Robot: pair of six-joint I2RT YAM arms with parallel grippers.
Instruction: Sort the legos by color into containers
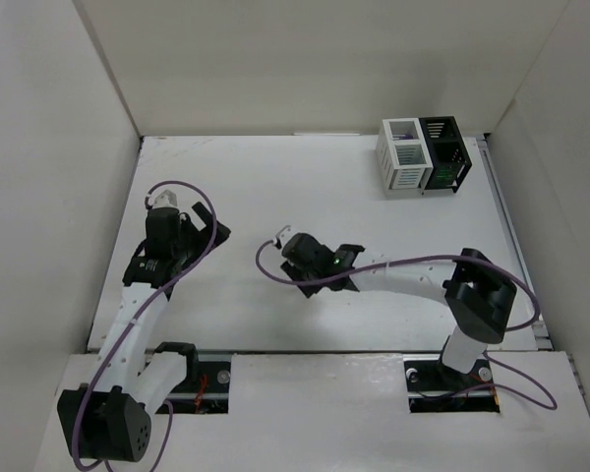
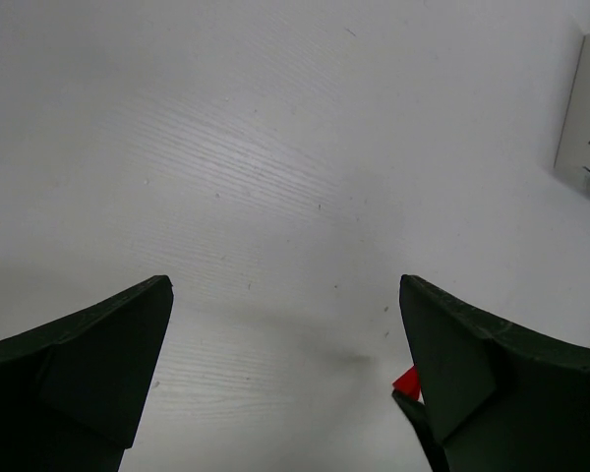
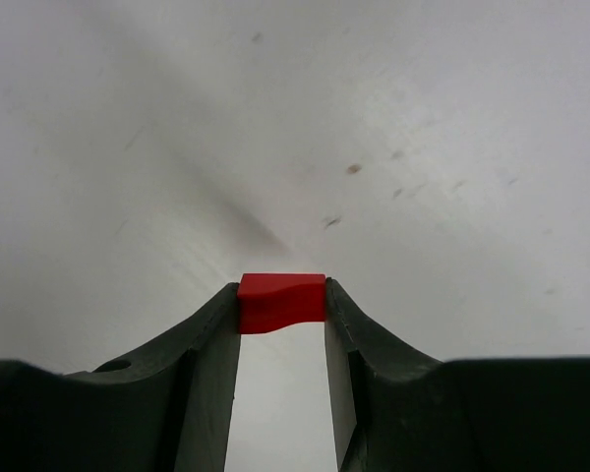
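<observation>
My right gripper (image 3: 281, 313) is shut on a small red lego (image 3: 281, 300), pinched between its fingertips just above the white table; in the top view this gripper (image 1: 279, 240) is at mid-table. My left gripper (image 2: 285, 374) is wide open with nothing between its jaws; a red scrap (image 2: 406, 381) peeks out beside its right finger. In the top view it (image 1: 161, 201) is at the left of the table. The joined white container (image 1: 403, 155) and black container (image 1: 445, 152) stand at the far right, well away from both grippers. No other legos show outside the containers.
White walls enclose the table (image 1: 305, 187) on the left, back and right. Purple cables (image 1: 413, 262) loop along both arms. A corner of the white container (image 2: 585, 118) shows at the right edge of the left wrist view.
</observation>
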